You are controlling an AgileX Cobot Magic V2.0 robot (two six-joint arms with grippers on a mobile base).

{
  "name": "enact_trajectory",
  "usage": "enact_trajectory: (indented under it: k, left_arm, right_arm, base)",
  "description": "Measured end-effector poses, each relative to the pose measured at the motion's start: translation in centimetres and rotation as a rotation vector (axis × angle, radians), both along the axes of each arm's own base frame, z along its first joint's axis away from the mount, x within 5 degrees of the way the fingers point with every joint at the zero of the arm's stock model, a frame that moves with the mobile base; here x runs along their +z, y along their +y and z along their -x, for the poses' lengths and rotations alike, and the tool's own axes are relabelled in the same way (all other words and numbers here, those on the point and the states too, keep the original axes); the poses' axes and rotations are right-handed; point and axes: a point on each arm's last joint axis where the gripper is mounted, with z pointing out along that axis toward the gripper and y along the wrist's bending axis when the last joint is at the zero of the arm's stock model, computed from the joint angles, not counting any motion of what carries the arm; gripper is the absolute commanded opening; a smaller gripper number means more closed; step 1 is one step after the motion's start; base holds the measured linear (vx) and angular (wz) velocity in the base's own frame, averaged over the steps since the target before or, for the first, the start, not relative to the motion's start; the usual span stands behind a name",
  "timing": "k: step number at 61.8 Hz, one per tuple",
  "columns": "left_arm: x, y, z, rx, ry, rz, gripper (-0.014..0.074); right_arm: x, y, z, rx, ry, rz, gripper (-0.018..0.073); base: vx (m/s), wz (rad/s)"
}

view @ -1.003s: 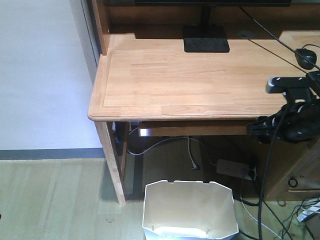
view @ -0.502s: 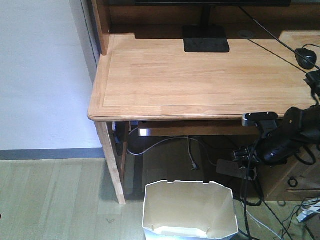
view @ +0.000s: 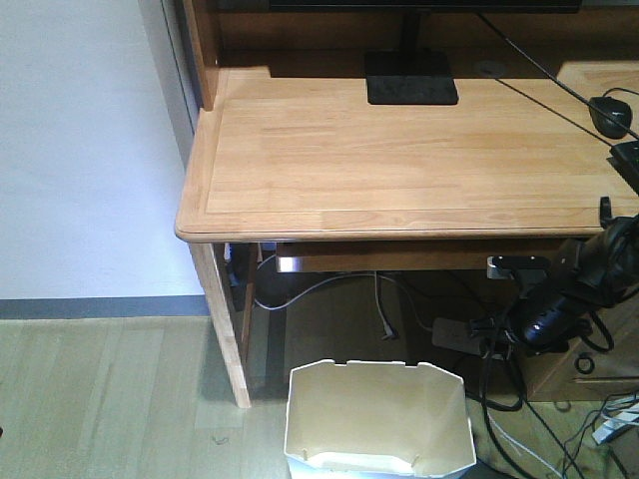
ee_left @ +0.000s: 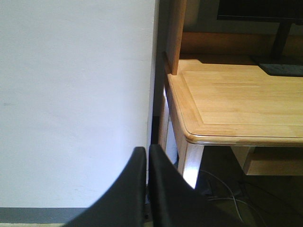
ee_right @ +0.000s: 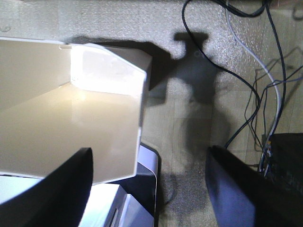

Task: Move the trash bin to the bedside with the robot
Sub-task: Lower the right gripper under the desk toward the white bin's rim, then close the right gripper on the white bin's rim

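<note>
The white trash bin (view: pixel 379 419) stands on the floor in front of the desk, its cream inside showing and nothing in it. My right gripper (view: pixel 485 330) hangs open on its black arm just above and to the right of the bin's rim. In the right wrist view the trash bin (ee_right: pixel 71 109) fills the left side. One finger of the right gripper (ee_right: pixel 150 151) is over the bin's inside and the other over the floor, with the bin's wall edge between them. The left gripper (ee_left: pixel 147 150) is shut on nothing and faces the wall. The bedside is out of view.
A light wooden desk (view: pixel 399 150) carries a black monitor base (view: pixel 411 80) and a mouse (view: pixel 611 115). Its leg (view: pixel 225 329) stands left of the bin. A power strip (view: pixel 469 337) and loose cables (ee_right: pixel 255 94) lie on the floor to the right. A white wall (ee_left: pixel 71 94) is at the left.
The right arm has come down from the height of the desk edge and swung left, towards the bin's right rim. The bin has not moved.
</note>
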Motion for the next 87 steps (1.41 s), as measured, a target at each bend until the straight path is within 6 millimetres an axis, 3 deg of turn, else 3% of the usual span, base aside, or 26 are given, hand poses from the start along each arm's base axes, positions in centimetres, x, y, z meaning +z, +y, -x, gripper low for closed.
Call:
enact_trajectory:
  k: [8,35,87]
  left_arm:
    - [0.0,0.0,0.0,0.000,0.000,0.000,-0.0006]
    - [0.0,0.0,0.0,0.000,0.000,0.000,-0.0006]
    - [0.0,0.0,0.0,0.000,0.000,0.000,-0.0006]
  right_arm:
    - [-1.3,-0.6,0.0,0.007,0.014,-0.008,0.0484]
    - [-6.9,-0.1,-1.7,-0.015,0.075,-0.086,0.0484]
    - [-16.2,-0.2,-0.3,-0.075,0.165,-0.073,0.0484]
  base:
    - [0.00,0.00]
    - [0.00,0.00]
    - [0.00,0.00]
